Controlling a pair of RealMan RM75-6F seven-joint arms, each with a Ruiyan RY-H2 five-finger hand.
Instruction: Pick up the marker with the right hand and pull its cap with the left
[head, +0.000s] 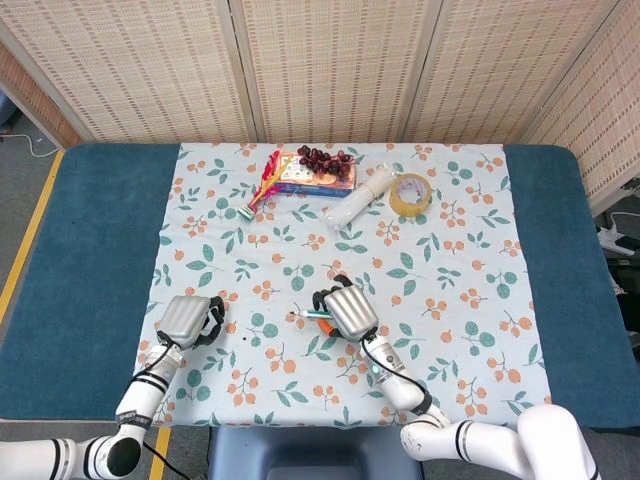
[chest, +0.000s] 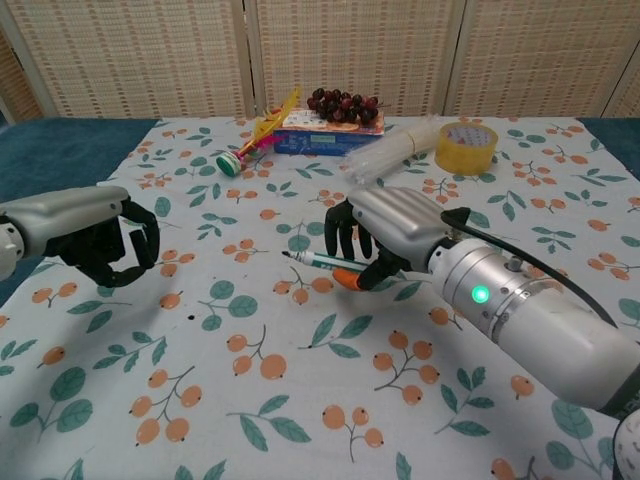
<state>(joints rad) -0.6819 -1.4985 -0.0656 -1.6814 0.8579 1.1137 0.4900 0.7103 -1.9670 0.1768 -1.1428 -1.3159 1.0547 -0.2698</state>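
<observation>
Right robot hand (chest: 385, 235) clamped around the marker (chest: 325, 263), low over the flowered cloth (head: 440, 300) near the front middle of the table (head: 110, 230). Marker held roughly level, bare tip pointing toward the left side, rear end held between the fingers (chest: 340, 232) and the orange thumb tip; grip set toward the rear of the barrel, probably to leave the front end free for the pull. No cap visible on the tip, so the cap judged already off.

Left robot hand (chest: 105, 240) well apart from the marker, low at the left edge of the cloth, fingers curled together. Cap likely enclosed there, but not visible in either view; contents cannot be told.

At the far edge of the cloth, clear of the work area: grapes (head: 325, 158) on a flat box (head: 315, 180), a tape roll (head: 410, 193), a white bundle (head: 360, 198), and a small toy (head: 262, 185).

Task judged at or near completion. Remaining risk: marker tip touching and staining the cloth while held this low.
</observation>
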